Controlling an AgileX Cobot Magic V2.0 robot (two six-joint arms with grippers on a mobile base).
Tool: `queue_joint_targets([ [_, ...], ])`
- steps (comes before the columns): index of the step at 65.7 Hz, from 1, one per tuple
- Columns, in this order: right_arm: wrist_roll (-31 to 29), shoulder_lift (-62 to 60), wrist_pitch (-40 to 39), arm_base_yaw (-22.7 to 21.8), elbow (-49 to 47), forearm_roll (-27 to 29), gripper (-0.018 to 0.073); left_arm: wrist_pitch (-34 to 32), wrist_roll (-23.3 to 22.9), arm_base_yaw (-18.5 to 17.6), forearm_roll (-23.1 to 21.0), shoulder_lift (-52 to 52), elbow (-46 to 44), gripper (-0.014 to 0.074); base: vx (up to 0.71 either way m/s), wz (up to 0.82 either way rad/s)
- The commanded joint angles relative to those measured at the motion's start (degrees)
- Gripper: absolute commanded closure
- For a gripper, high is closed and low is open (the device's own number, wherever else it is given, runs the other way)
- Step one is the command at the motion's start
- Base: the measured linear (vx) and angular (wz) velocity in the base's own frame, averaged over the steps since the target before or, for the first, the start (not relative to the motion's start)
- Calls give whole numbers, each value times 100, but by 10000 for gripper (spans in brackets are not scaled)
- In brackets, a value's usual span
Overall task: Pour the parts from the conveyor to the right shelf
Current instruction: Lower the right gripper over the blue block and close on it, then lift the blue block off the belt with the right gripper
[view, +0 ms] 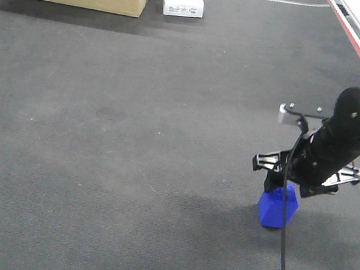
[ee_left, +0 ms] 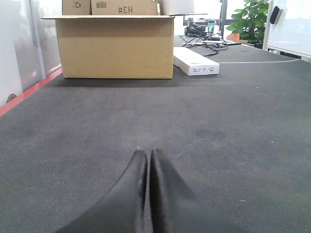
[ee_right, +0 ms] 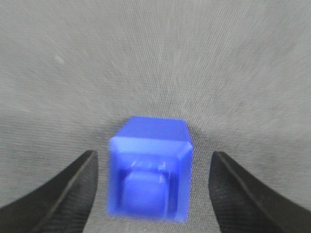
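Near right on the conveyor (view: pixel 133 135), the blue block (ee_right: pixel 148 179) sat between the spread jaws of the right gripper (ee_right: pixel 153 160), gaps on both sides. The left gripper (ee_left: pixel 147 154) was clenched, empty, over the belt. Far left stood a cardboard box (ee_left: pixel 114 46), with a white box (ee_left: pixel 195 61) beside it.

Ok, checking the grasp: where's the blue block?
The block sits on the belt, lower right in the front view, between the right end effector's open fingers.

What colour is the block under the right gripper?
The block is bright blue, clearest in right wrist view.
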Motion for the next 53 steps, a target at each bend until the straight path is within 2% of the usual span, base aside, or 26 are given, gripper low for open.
queue_joint_targets([
  [1, -118, -102, -40, -1, -178, 3, 83, -412, -44, -31, -35, -75, -111, 603, 0, 0],
  [14, -314, 26, 24, -1, -173, 66, 123, -412, -44, -31, -35, -75, -111, 603, 0, 0],
  [42, -291, -297, -136, -114, -100, 229, 566, -412, -44, -31, -35, -75, -111, 603, 0, 0],
  [53, -316, -1243, -644, -480, 500, 221, 568, -412, -44, -31, -35, -75, -111, 603, 0, 0],
])
